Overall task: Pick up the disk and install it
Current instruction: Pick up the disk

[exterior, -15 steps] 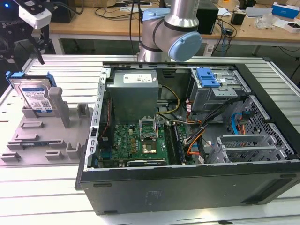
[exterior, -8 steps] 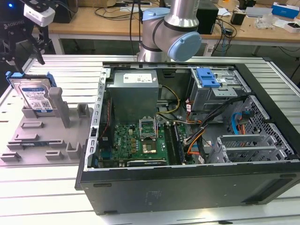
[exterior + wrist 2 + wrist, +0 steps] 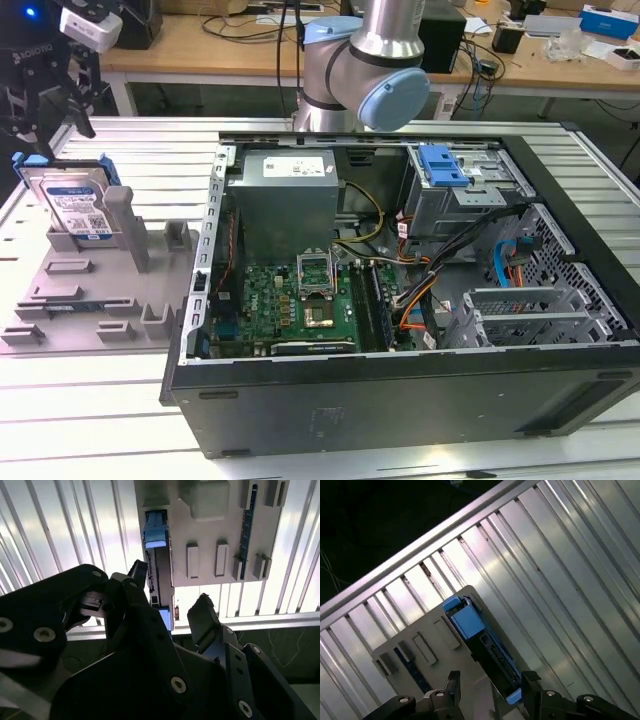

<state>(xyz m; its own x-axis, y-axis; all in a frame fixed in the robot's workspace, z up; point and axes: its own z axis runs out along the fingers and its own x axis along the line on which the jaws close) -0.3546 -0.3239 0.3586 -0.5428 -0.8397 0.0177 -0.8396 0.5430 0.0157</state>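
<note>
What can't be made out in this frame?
1. Print on the disk: too small in the exterior view; edge-on in both wrist views.
2. Contact between jaws and disk: the gripper itself covers the disk's near end in the second wrist view.
3. Gripper's upper part: cut off by the exterior view's top edge.

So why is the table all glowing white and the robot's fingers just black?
In the second wrist view, light glares off the ribbed metal table, so the fingers in front of it come out as dark shapes. In the first wrist view the table has bright streaks, and past its edge it is nearly black. In the exterior view the light is even, with shade inside the computer case.
</note>
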